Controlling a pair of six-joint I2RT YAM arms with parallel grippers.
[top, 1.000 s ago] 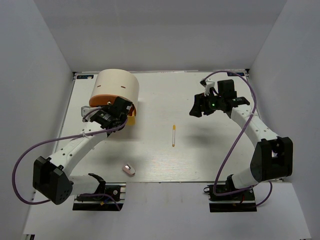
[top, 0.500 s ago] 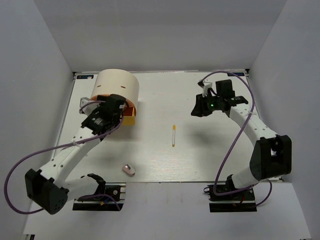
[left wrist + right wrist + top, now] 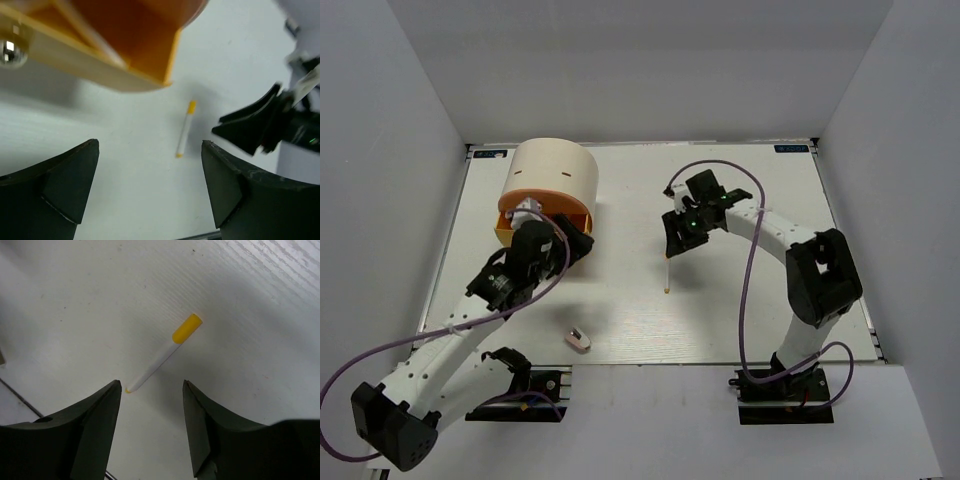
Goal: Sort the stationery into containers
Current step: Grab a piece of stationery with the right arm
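Pen pickup step: right tool (image 3: 151,386) spread, hovering over pen (image 3: 165,352); next, lower and pinch it. Left tool (image 3: 150,147) spread by drawer (image 3: 90,67).

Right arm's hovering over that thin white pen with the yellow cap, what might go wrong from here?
1. The thin white pen with the yellow cap lies skewed under the open right gripper, only its tip near the gap; a grab there may pivot or drop it.
2. The left gripper hangs by the yellow-orange drawer, so arms might clash.
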